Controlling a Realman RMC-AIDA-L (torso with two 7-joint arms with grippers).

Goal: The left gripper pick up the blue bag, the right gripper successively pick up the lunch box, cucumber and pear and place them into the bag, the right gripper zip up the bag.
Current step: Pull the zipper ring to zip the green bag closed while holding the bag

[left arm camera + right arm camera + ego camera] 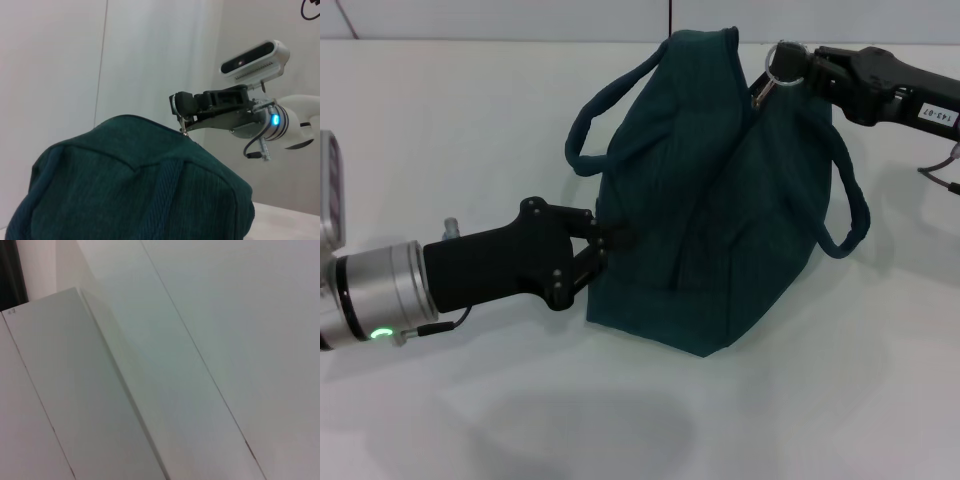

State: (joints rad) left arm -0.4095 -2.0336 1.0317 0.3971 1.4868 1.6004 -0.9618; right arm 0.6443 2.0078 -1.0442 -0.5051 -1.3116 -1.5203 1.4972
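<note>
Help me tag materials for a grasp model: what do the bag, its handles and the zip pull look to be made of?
The blue bag looks like matte woven fabric: fine ribbed weave, soft folds. Its handles seem thick cord of the same cloth, limp and rounded. The ring zip pull, held by the right gripper, looks like shiny metal, though that is less certain.

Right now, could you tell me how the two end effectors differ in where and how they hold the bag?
The left end effector pinches the blue bag low on its side fabric; the right end effector grips the ring zip pull at the top. The left has a silver, green-lit wrist; the right's arm is black with a white label. Both are shut.
</note>
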